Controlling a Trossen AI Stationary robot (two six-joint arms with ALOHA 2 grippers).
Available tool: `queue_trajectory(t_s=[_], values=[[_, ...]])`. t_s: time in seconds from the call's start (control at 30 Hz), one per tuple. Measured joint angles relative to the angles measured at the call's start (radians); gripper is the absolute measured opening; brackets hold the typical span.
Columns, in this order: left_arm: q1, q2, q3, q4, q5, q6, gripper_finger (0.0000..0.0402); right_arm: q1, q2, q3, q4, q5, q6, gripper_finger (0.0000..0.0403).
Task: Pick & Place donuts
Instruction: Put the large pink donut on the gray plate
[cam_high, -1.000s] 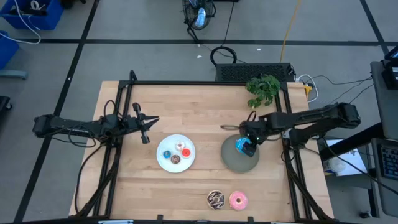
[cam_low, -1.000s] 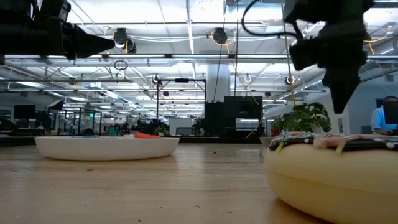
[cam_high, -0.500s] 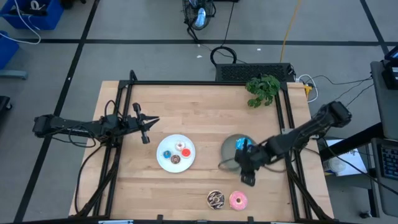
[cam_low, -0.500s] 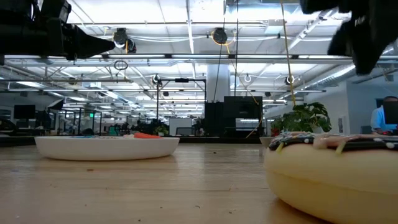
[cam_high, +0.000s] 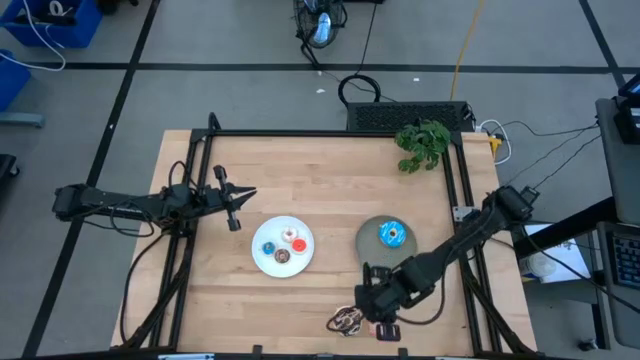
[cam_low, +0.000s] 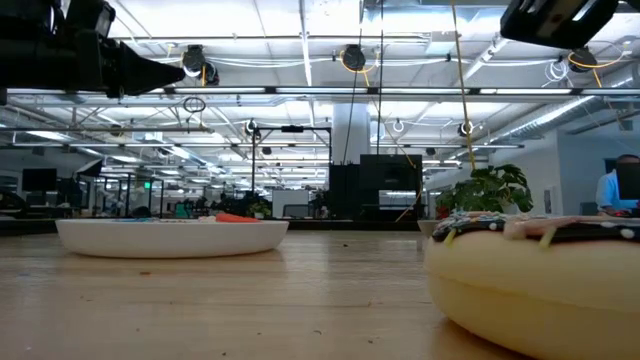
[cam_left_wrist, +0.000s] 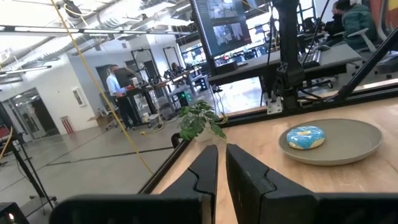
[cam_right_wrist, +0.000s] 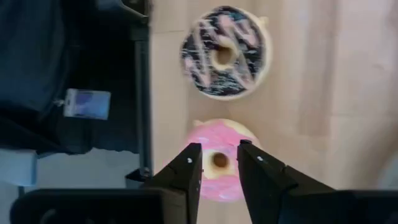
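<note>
Right wrist view: we see the right gripper hanging over the pink donut, its fingers set narrowly apart, one on each side of the donut's hole, holding nothing. Just beyond the pink one lies the chocolate donut with its pale drizzle, close by but apart from it, both flat on the bench near its front edge.

In the high view the right gripper sits low over the bench's front edge, covering most of the pink donut, with the chocolate donut just beside it. Behind them the blue donut lies alone in the grey plate. To that plate's side, well apart, stands the white plate with four tiny donuts in it: blue, white-pink, red and brown.

The left gripper hovers over the bench's left part, behind the white plate; its wrist view shows its fingers nearly closed on nothing. A small plant stands at the bench's far right corner.
</note>
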Motion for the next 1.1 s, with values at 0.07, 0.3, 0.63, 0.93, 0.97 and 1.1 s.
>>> queue_trajectory(t_s=[0.07, 0.3, 0.63, 0.93, 0.97, 1.1], values=[[0.0, 0.0, 0.0, -0.001, 0.0, 0.0, 0.004, 0.004, 0.007, 0.0, 0.021, 0.001, 0.015, 0.0084], [0.0, 0.0, 0.0, -0.001, 0.0, 0.007, 0.004, -0.002, 0.026, 0.0, 0.009, 0.085, 0.049, 0.0071], [0.0, 0.0, 0.0, -0.008, 0.0, 0.007, 0.004, -0.002, 0.047, -0.001, -0.218, 0.191, 0.027, 0.0108], [0.0, 0.0, 0.0, -0.022, -0.001, 0.017, 0.004, 0.034, 0.055, -0.001, -0.179, 0.188, -0.008, 0.0228], [0.0, 0.0, 0.0, -0.023, -0.001, 0.019, 0.004, 0.041, 0.055, -0.001, -0.179, 0.187, -0.008, 0.0238], [0.0, 0.0, 0.0, -0.023, -0.001, 0.021, 0.004, 0.081, 0.062, -0.001, -0.176, 0.185, 0.011, 0.0261]])
